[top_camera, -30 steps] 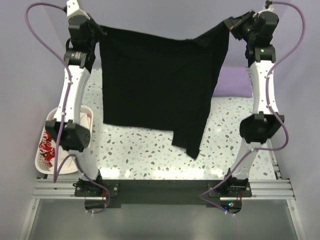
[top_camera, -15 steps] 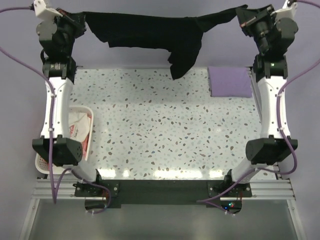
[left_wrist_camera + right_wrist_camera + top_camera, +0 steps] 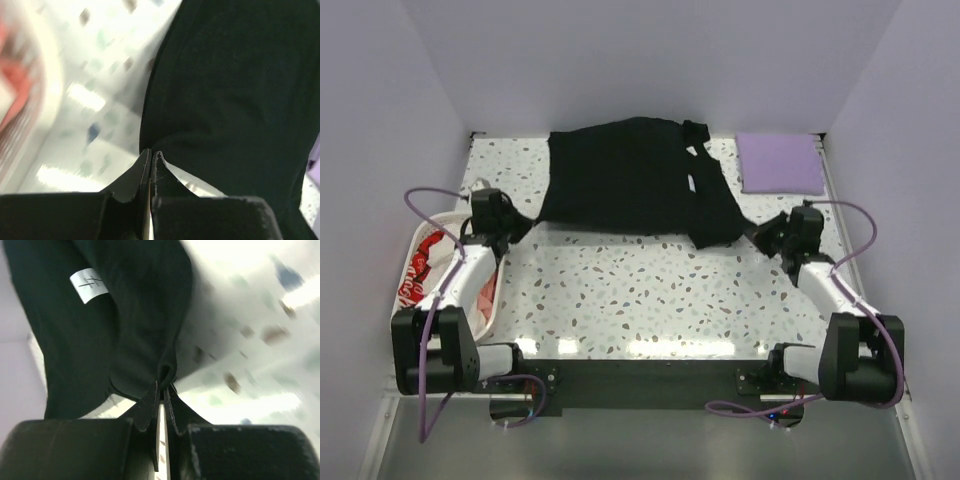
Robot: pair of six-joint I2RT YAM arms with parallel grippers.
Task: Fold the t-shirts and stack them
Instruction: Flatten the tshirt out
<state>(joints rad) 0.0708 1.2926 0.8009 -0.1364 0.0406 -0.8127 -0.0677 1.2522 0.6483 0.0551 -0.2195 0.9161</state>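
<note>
The black t-shirt (image 3: 635, 180) lies partly on the speckled table (image 3: 640, 290) at the back middle, its near edge held up. My left gripper (image 3: 523, 226) is shut on its near left corner; the left wrist view shows the closed tips (image 3: 151, 154) pinching the black cloth (image 3: 230, 90). My right gripper (image 3: 760, 232) is shut on its near right corner; the right wrist view shows the tips (image 3: 164, 385) clamped on a fold of the black cloth (image 3: 135, 315), with a white tag (image 3: 88, 285). The folded lavender t-shirt (image 3: 779, 163) lies at the back right. The white t-shirt with red lettering (image 3: 423, 268) sits in the basket.
The white slotted basket (image 3: 408, 318) stands at the left table edge beside my left arm. Purple walls close in the back and both sides. The black rail with the arm bases runs along the near edge.
Both arms came down from high at the back and pulled toward the near side. The black shirt, hanging stretched in the air before, now lies with only its back part on the table, its near edge still held up at both corners.
</note>
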